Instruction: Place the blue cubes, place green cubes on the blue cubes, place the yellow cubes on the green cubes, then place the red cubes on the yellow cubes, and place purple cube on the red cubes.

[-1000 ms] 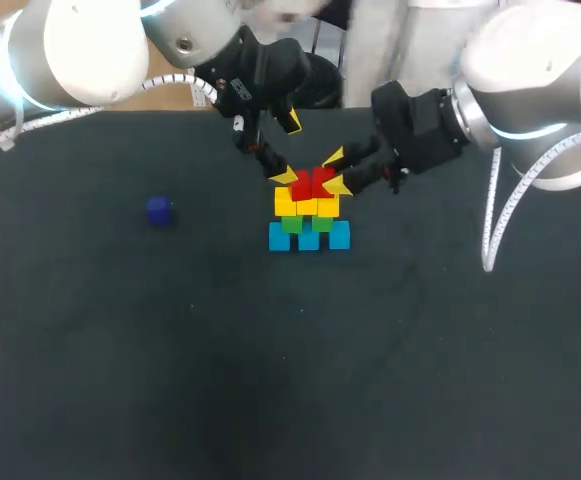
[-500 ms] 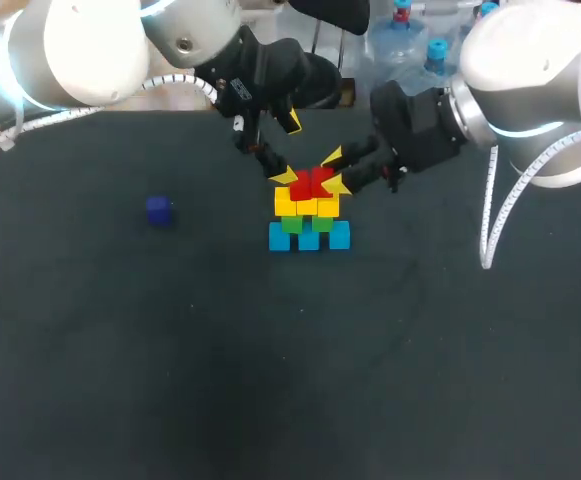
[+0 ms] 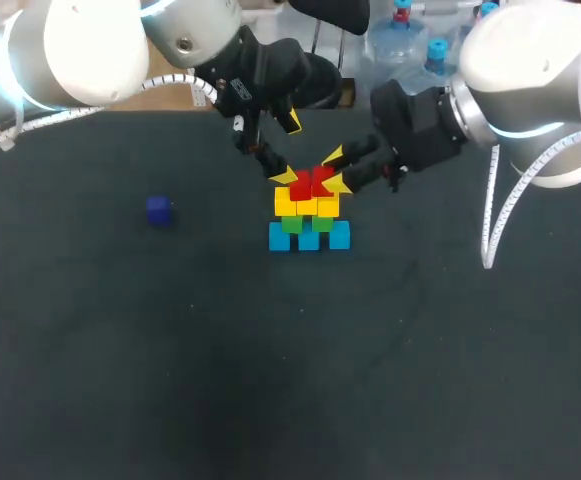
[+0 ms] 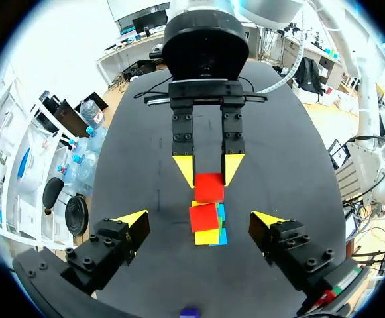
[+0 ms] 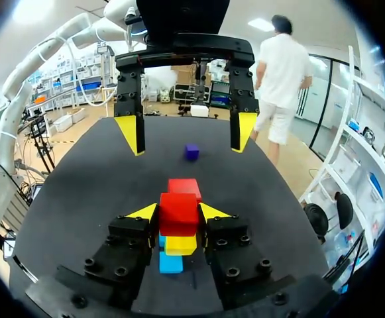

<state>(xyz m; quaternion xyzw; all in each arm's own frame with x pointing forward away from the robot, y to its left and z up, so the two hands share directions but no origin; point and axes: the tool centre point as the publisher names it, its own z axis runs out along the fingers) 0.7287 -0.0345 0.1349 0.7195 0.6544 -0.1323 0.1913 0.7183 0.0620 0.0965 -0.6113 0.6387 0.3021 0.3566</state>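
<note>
R gripper (image 5: 178, 212) is closed narrow on a red cube (image 5: 179, 213), with a yellow tip pressed to each of two opposite sides. The left wrist view shows the same grip from the other side. This cube sits in the top layer of the stack, on the yellow cubes (image 3: 307, 206). A second red cube (image 5: 185, 187) lies just beside it, on the side away from the R wrist. Whether the two touch can't be told.

L gripper (image 4: 199, 218) is open wide and holds nothing. It faces the R gripper across the stack, fingers spread well apart to either side of the cubes. In the head view one L tip is near the second red cube, but contact can't be told.

Below the reds comes the yellow row, then the green cubes (image 3: 292, 224), then the blue cubes (image 3: 308, 238), which rest on the black table (image 3: 420, 350) approx. mid-table.

The purple cube (image 3: 159, 210) lies alone on the table, well apart from the stack, toward the L arm's side. Neither gripper is near it.

L arm comes in from the far L corner and R arm from the far R. Both grippers meet at the stack's top.
</note>
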